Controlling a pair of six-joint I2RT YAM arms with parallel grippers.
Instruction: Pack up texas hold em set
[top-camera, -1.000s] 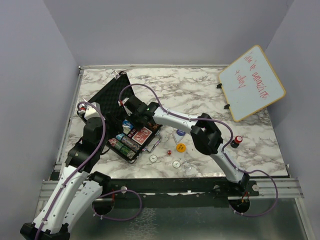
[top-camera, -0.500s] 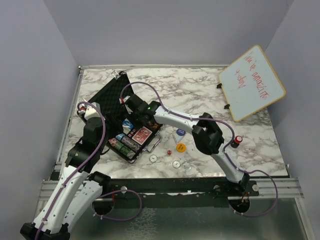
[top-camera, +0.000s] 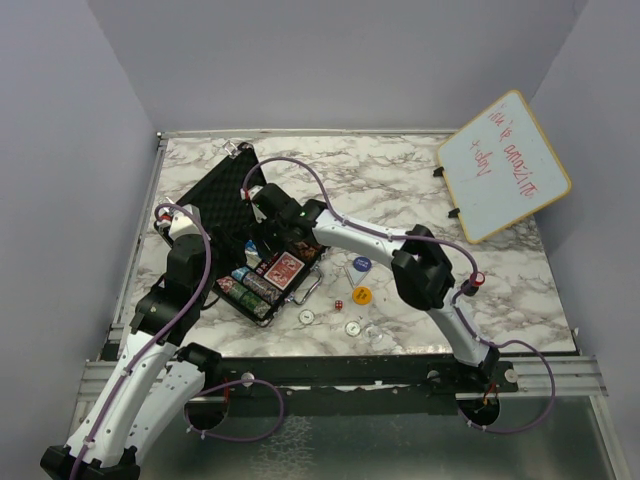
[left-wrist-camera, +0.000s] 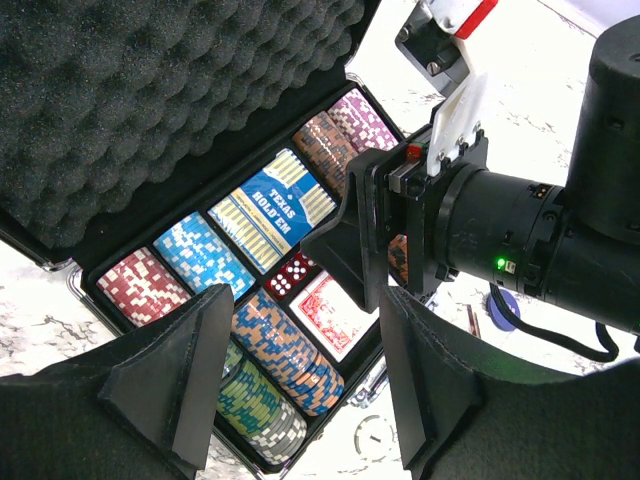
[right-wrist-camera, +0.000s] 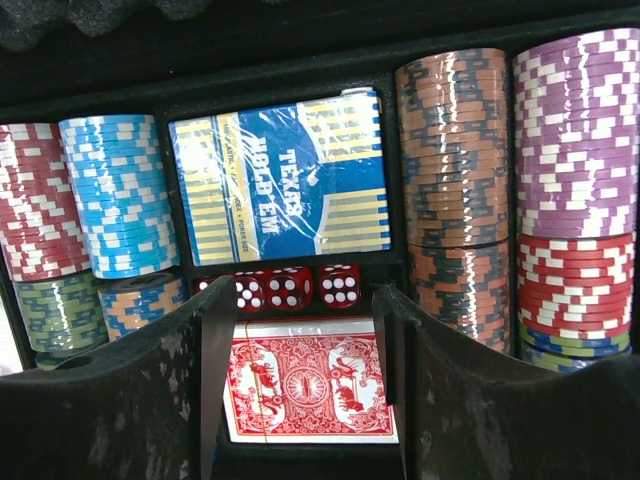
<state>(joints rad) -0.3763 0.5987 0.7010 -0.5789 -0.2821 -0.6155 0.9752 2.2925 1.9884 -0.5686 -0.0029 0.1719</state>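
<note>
The black case (top-camera: 222, 188) lies open at the left, its egg-crate foam lid tilted back. Its tray holds striped chip stacks (right-wrist-camera: 575, 140), a blue deck (right-wrist-camera: 280, 180), four red dice (right-wrist-camera: 290, 288) and a red deck (right-wrist-camera: 305, 385). My right gripper (right-wrist-camera: 305, 370) hovers open just above the red deck, holding nothing. My left gripper (left-wrist-camera: 300, 400) is open high over the case's hinge side, left of the blue deck, also empty. Loose on the marble are a blue button (top-camera: 362, 265), an orange button (top-camera: 361, 295), a red die (top-camera: 338, 304) and two white buttons (top-camera: 306, 317).
A wood-framed whiteboard (top-camera: 503, 165) leans at the back right. A small black cylinder with a red-white top (top-camera: 476, 281) stands beside the right arm's elbow. The right arm's wrist (left-wrist-camera: 470, 225) crosses the tray close in front of my left gripper.
The right gripper's wrist has shifted slightly back and right over the tray. The left arm has not moved.
</note>
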